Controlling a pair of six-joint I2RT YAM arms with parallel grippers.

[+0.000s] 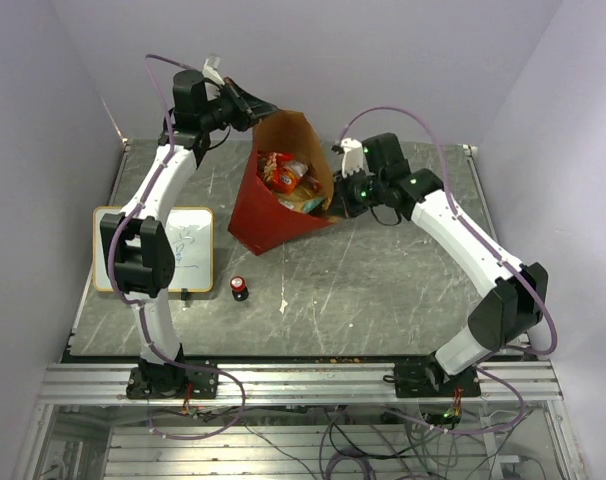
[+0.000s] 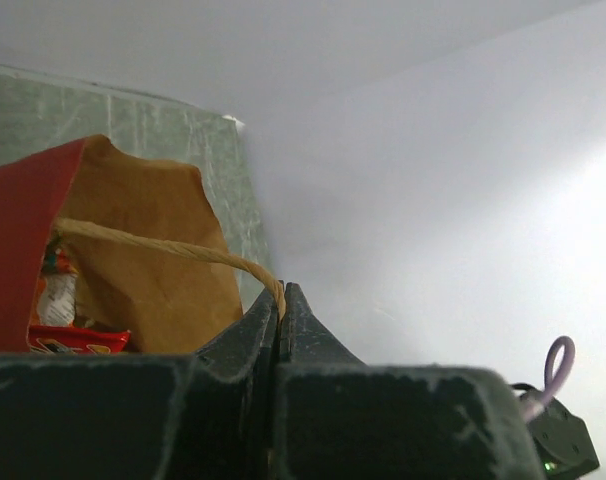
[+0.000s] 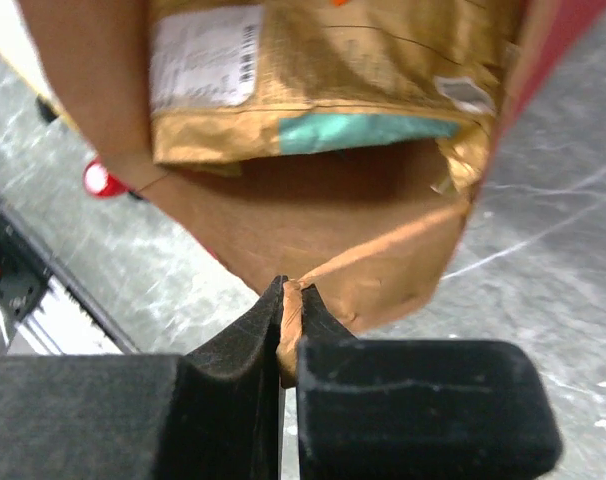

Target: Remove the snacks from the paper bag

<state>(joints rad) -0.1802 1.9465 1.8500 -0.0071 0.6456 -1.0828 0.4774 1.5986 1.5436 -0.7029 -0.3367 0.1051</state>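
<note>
The paper bag (image 1: 268, 222), red outside and brown inside, leans on the table with its mouth held open towards the camera. Several snacks (image 1: 288, 178) lie inside it, red and orange packets among them. My left gripper (image 1: 263, 108) is above the bag's far rim, shut on the twisted cord handle (image 2: 163, 246), which runs into the left gripper's tips (image 2: 281, 295). My right gripper (image 3: 291, 292) is shut on a pinched fold of the paper bag's (image 3: 313, 240) brown rim, at the mouth's right side in the top view, where the right gripper (image 1: 335, 207) shows. A gold pack with a teal strip (image 3: 333, 70) sits just inside.
A white board (image 1: 178, 250) with writing lies left of the bag. A small red-and-black cylinder (image 1: 239, 288) stands in front of the bag. Walls close in behind and on both sides of the table (image 1: 383, 300).
</note>
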